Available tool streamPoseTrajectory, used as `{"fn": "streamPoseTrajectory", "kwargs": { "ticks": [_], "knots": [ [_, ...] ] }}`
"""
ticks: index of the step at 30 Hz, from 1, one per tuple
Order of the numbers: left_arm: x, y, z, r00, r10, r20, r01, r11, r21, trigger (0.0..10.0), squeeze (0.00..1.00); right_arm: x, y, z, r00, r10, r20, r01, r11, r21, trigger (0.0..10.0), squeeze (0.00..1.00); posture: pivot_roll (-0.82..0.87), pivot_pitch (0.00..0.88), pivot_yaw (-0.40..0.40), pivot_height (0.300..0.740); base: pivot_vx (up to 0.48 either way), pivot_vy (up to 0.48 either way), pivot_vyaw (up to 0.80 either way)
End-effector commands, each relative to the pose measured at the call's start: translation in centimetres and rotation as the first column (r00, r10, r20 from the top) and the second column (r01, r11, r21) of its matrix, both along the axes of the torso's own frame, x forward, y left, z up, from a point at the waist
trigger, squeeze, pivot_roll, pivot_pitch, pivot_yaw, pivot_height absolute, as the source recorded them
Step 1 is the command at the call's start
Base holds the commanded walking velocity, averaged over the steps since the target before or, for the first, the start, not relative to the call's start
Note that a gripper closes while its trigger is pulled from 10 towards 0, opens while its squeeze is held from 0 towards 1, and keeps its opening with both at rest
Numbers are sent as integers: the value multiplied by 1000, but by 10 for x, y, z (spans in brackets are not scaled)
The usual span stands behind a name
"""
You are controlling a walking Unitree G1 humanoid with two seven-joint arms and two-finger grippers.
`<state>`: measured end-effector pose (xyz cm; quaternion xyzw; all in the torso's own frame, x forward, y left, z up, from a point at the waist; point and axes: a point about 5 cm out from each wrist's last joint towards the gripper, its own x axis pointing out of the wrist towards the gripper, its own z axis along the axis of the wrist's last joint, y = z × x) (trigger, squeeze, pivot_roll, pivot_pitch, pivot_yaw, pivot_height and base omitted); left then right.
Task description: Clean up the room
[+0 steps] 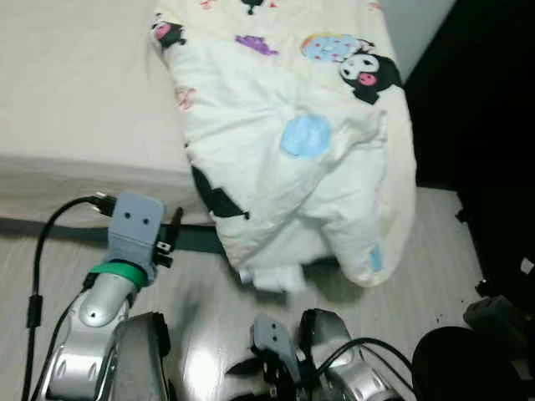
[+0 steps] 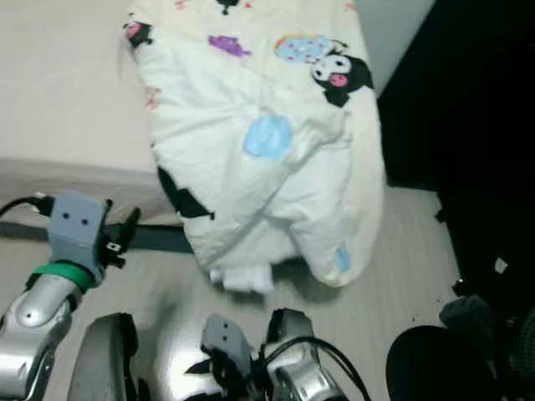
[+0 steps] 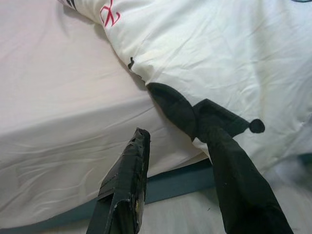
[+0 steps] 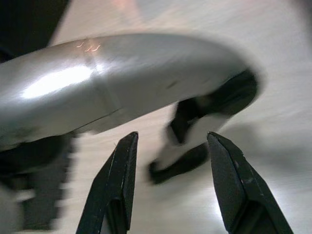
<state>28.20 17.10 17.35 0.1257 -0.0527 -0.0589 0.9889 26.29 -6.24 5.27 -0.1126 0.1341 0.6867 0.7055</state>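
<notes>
A cream duvet printed with cartoon figures lies on the bed and hangs over its edge down to the floor. My left gripper is raised at the bed's edge, open, its fingers pointing at the duvet's hanging side where a black print shows; nothing is between them. The left wrist is just left of the duvet. My right gripper is low over the floor, open and empty, close to my own silver body. White tags hang from the duvet's lower edge.
The bed's dark base strip runs along the pale wood floor. To the right the room is dark, with a black round object at the lower right. A black cable loops beside my left arm.
</notes>
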Motion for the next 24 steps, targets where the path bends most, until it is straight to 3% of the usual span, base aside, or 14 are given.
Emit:
{"fn": "streamPoseTrajectory", "kwargs": {
  "ticks": [1,4,6,7,10,12,13,14,15,18,19,20,22,24],
  "knots": [
    [0,2,-7,1000,8,-28,-8,1000,-5,10000,0,-7,-7,-9,1000,-4,16,5,999,-40,10000,0,115,196,-29,515,0,0,0],
    [2,2,-7,1000,9,-21,-10,1000,-6,10000,0,24,-2,11,950,-294,103,284,953,105,10000,0,115,189,-34,515,0,0,0],
    [4,2,-5,1000,12,-13,-12,1000,-7,10000,0,57,-9,44,791,-606,79,563,773,292,10000,0,117,187,-33,515,0,0,0],
    [4,2,-5,1000,12,-13,-12,1000,-7,10000,0,57,-9,44,791,-606,79,563,773,292,10000,0,117,187,-33,515,0,0,0],
    [5,3,-4,1000,16,-3,-16,1000,-5,10000,0,101,-42,90,429,-902,50,800,405,443,10000,0,118,193,-34,515,0,0,0],
    [5,3,-4,1000,16,-3,-16,1000,-5,10000,0,101,-42,90,429,-902,50,800,405,443,10000,0,118,193,-34,515,0,0,0],
    [4,4,-3,1000,18,3,-18,1000,-3,10000,0,110,-52,99,308,-948,79,841,310,443,10000,0,118,200,-34,515,0,0,0],
    [4,4,-3,1000,18,3,-18,1000,-3,10000,0,110,-52,99,308,-948,79,841,310,443,10000,0,118,200,-34,515,0,0,0],
    [1,8,1,999,32,20,-32,999,6,10000,0,124,-68,111,54,-953,299,892,181,414,10000,0,131,212,-42,515,0,0,0],
    [-1,9,2,999,37,27,-37,999,10,10000,0,127,-74,117,-44,-916,399,896,140,422,10000,0,131,212,-42,515,0,0,0],
    [-4,13,6,998,50,44,-51,998,21,10000,0,129,-81,139,-209,-806,553,845,136,518,10000,0,146,215,-53,515,0,0,0],
    [-4,13,6,998,50,44,-51,998,21,10000,0,129,-81,139,-209,-806,553,845,136,518,10000,0,146,215,-53,515,0,0,0],
    [-9,21,8,995,85,50,-86,996,22,10000,0,125,-95,168,-353,-815,460,743,55,667,10000,0,165,219,-71,515,0,0,0],
    [-9,21,8,995,85,50,-86,996,22,10000,0,125,-95,168,-353,-815,460,743,55,667,10000,0,165,219,-71,515,0,0,0]
  ]
}}
